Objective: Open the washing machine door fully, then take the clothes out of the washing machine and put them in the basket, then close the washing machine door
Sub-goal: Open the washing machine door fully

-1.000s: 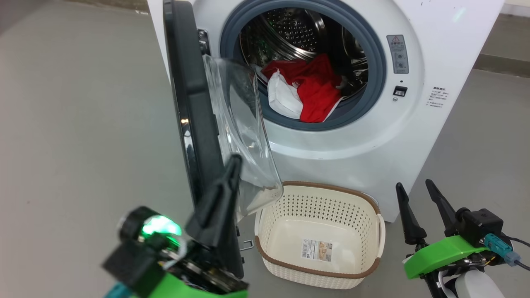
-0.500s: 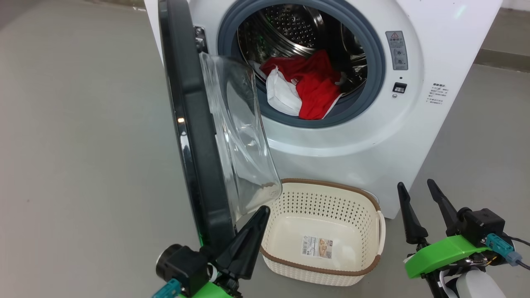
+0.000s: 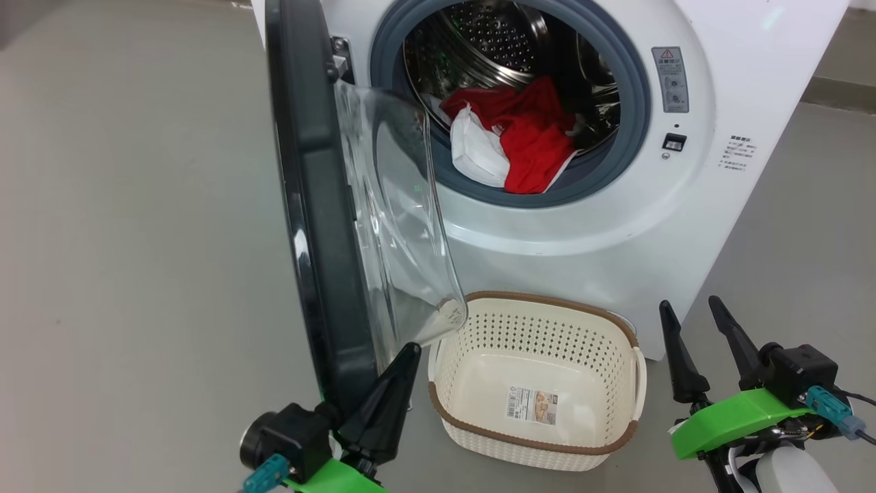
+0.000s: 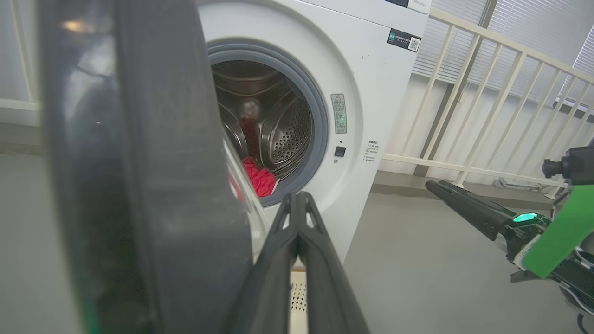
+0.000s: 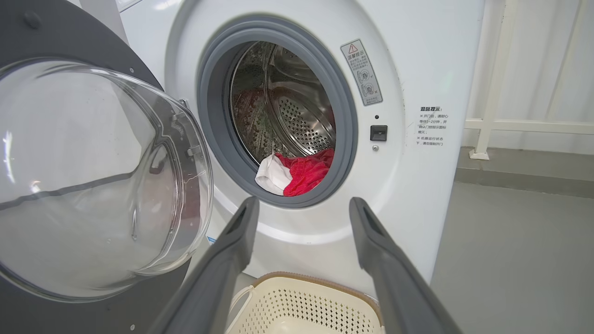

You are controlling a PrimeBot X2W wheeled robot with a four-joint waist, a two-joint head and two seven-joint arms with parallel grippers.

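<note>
Washing machine door (image 3: 311, 205) stands swung out on its left-side hinge, edge-on to the head camera, black rim to the left and clear glass bowl (image 3: 400, 233) bulging right. Washing machine (image 3: 746, 89) sits on a grey floor (image 3: 137, 274), its round mouth fully exposed, ringed by the grey gasket (image 3: 635, 130), with the perforated steel drum (image 3: 493, 38) behind. Clothes (image 3: 530, 144) lie in the lower front of the drum: a red heap with a white panel on its left, the front fold hanging over the gasket lip. Basket (image 3: 547, 302) rests on the floor just in front of the machine, below the mouth, barcode sticker showing on its bottom. In the head view the bowl's lower edge overlaps the basket's far left corner; contact cannot be told. Left gripper (image 3: 409, 352) has its two dark fingers pressed together, nothing between them, tip up against the lower inner edge of the door beside the black rim; whether it touches is unclear. Right gripper (image 3: 688, 302) is at lower right, fingers spread wide with nothing between them, just right of the basket and clear of the machine. Its wrist camera faces the drum mouth, basket rim low between the fingers.
</note>
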